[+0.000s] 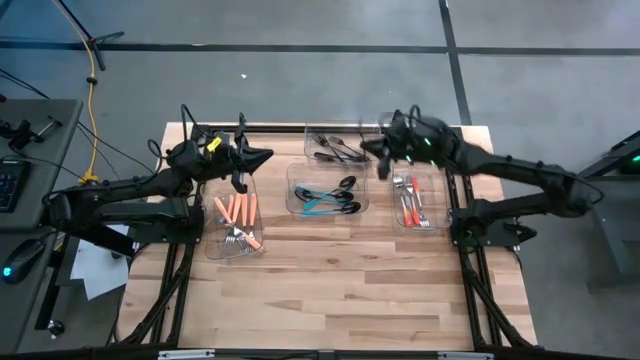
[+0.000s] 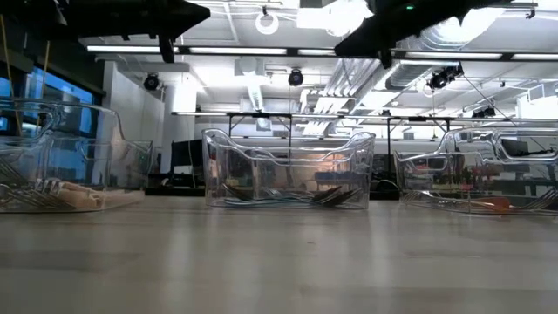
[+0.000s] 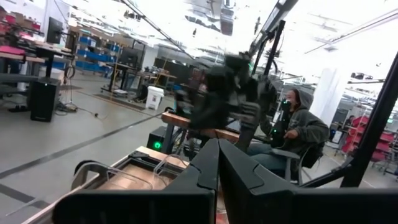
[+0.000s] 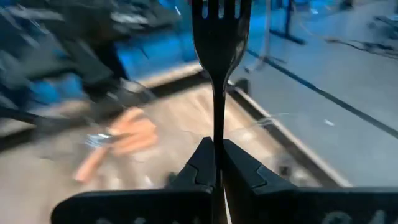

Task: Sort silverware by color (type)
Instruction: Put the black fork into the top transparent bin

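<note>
My right pincer [image 4: 217, 163] grasps one black fork [image 4: 219, 37], tines up. My left pincer [image 3: 217, 163] is clenched, holding nothing. Four clear bins [image 1: 327, 205] sit on the desk [image 1: 320, 290].

Four clear bins [image 1: 436, 222] on the wooden table [image 1: 330, 290]; a seated person [image 3: 297, 134], apparently beyond.

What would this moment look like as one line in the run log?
right gripper: shut on black fork, raised near back bin of black silverware | left gripper: shut, empty, above orange-handled silverware
</note>
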Tool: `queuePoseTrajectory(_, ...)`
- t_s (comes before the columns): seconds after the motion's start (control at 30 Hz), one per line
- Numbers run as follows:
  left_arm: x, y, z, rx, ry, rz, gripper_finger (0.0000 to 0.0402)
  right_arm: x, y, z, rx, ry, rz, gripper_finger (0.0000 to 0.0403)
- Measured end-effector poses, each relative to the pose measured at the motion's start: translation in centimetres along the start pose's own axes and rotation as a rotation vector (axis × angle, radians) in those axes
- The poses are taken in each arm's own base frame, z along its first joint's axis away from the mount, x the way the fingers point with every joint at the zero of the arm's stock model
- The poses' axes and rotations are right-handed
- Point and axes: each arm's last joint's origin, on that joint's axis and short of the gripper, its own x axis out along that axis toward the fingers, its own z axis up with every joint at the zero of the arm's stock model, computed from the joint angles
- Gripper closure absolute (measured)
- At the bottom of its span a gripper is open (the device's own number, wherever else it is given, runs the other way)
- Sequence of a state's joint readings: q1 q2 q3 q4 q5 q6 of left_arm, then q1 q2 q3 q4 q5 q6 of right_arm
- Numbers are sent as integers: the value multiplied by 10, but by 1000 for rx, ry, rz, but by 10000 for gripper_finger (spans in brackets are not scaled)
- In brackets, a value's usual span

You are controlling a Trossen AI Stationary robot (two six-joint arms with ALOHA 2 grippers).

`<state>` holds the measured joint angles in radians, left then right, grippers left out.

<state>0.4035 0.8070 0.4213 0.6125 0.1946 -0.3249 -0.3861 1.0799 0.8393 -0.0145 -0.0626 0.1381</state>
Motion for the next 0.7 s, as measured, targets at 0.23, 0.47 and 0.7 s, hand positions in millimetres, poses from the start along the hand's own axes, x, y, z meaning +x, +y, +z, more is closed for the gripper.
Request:
queuePoseTrajectory(0.23, 0, 0, 0, 20, -3, 12, 401, 62, -47, 47, -153, 350, -137, 403)
queuePoseTrajectory(0.47, 0, 1, 0, 39, -5, 21, 401, 134, -90, 41, -258, 723, -102, 403)
queuePoseTrajectory(0.7, 0, 1, 0, 41, -5, 21, 401, 186, -108, 3, -297, 967, -19, 403)
